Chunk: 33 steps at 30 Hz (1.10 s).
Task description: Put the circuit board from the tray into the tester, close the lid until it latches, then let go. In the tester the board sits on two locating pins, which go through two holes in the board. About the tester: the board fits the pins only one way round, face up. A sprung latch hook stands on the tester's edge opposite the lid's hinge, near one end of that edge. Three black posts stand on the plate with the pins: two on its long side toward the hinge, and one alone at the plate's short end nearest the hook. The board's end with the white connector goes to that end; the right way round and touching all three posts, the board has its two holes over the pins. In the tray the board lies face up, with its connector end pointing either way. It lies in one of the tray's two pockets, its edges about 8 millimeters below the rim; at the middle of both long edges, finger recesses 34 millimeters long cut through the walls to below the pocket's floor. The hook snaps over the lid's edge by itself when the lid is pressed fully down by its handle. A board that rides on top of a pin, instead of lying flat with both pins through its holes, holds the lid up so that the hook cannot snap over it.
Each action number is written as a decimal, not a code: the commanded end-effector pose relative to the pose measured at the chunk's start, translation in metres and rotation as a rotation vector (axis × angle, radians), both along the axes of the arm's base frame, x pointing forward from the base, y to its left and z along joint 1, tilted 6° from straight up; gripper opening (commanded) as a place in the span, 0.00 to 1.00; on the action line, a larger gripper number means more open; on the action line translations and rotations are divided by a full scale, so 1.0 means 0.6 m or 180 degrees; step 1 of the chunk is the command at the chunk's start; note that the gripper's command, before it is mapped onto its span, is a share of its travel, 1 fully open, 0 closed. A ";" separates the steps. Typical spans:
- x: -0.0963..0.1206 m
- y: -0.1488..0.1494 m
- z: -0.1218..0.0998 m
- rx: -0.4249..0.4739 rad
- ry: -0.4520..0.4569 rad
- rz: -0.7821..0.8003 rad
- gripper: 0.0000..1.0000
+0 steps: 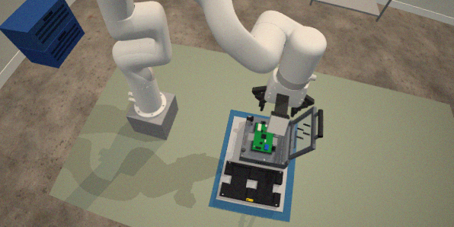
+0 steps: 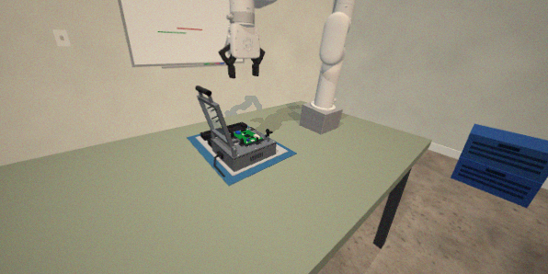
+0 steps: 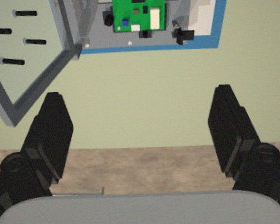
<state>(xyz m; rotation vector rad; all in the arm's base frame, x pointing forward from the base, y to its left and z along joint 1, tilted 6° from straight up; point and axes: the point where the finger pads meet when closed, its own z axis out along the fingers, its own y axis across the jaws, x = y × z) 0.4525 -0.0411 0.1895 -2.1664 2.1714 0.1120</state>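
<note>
The green circuit board (image 1: 268,139) (image 2: 241,137) (image 3: 125,10) lies face up in the tester (image 1: 247,155) (image 2: 244,160) (image 3: 106,44). Its white connector (image 1: 259,127) (image 3: 154,19) is at the end near the latch hook (image 1: 249,119) (image 2: 268,132) (image 3: 186,35), beside the lone post (image 3: 145,34). The pins are hidden; whether the board is fully flat cannot be told. The lid (image 1: 314,139) (image 2: 224,126) (image 3: 41,89) stands open, its black handle (image 1: 320,123) (image 2: 203,90) on top. My gripper (image 1: 277,112) (image 2: 244,76) (image 3: 139,106) is open and empty, high above and beyond the tester's hook-side short end.
The black tray (image 1: 236,174) (image 2: 241,125) next to the tester holds no board. Tester and tray stand on a blue-bordered white mat (image 1: 221,161) (image 2: 230,179) (image 3: 220,25). The raised lid stands to one side of my gripper. A cable (image 2: 216,167) hangs at the tester's hinge side.
</note>
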 end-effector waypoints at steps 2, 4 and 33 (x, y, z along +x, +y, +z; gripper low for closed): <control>0.001 -0.002 0.016 -0.0002 -0.0012 -0.0003 1.00; 0.001 -0.003 0.018 -0.0002 -0.0012 -0.0003 1.00; 0.022 -0.003 0.020 -0.0002 -0.0012 -0.0002 0.51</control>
